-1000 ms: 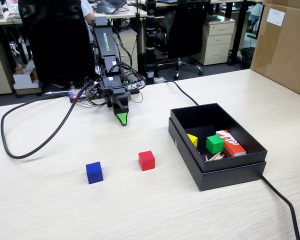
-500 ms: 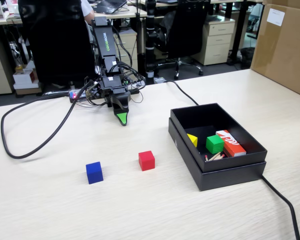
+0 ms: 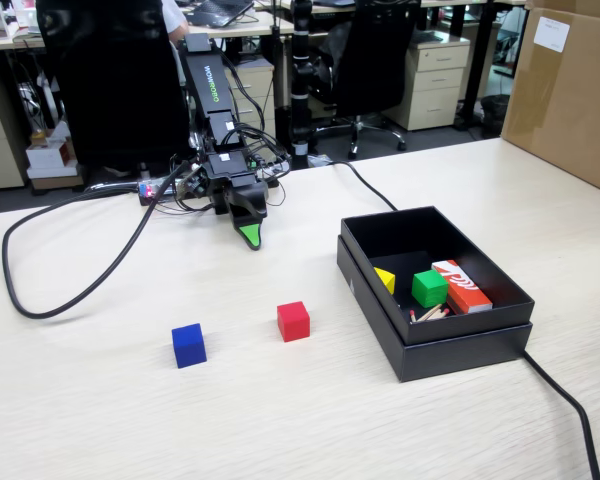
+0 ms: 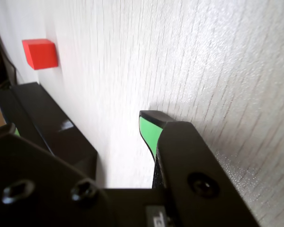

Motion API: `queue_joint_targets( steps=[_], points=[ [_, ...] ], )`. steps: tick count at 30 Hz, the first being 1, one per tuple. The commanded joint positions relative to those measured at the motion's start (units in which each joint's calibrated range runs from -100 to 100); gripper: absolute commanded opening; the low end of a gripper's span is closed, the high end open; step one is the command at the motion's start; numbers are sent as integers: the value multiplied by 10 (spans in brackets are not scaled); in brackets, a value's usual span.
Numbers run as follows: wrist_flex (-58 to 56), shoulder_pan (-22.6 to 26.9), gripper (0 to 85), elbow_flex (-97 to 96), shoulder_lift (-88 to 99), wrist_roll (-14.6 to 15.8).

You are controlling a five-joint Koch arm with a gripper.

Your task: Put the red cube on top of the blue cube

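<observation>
The red cube (image 3: 293, 321) sits on the pale wooden table, in front of and slightly right of my gripper (image 3: 250, 238). The blue cube (image 3: 188, 345) stands about a hand's width to its left, apart from it. The gripper hangs tip-down just above the table near the arm's base, well short of both cubes. In the wrist view the gripper (image 4: 80, 123) holds nothing, with bare table between its green-padded jaws. The red cube (image 4: 39, 53) shows there at the top left. The blue cube is out of that view.
An open black box (image 3: 435, 345) stands right of the red cube, holding a green cube (image 3: 429, 288), a yellow piece (image 3: 385, 279) and a red-orange box (image 3: 461, 286). Its edge shows in the wrist view (image 4: 57, 127). Black cables (image 3: 80, 290) lie left and right. A cardboard box (image 3: 570, 90) stands far right.
</observation>
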State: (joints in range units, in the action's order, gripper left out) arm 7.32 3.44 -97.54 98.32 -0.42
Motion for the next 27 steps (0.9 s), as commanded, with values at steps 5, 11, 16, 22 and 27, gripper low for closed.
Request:
queue_joint_targets(
  steps=[5,11,16,22,27],
  points=[
    [-11,-2,501,15,2,-3],
    [-11,-12,507,35,17,-5],
    [7,-21,508,72,17,-3],
    [7,-24,500,241,7,2],
    [7,-21,500,312,-22,2]
  ],
)
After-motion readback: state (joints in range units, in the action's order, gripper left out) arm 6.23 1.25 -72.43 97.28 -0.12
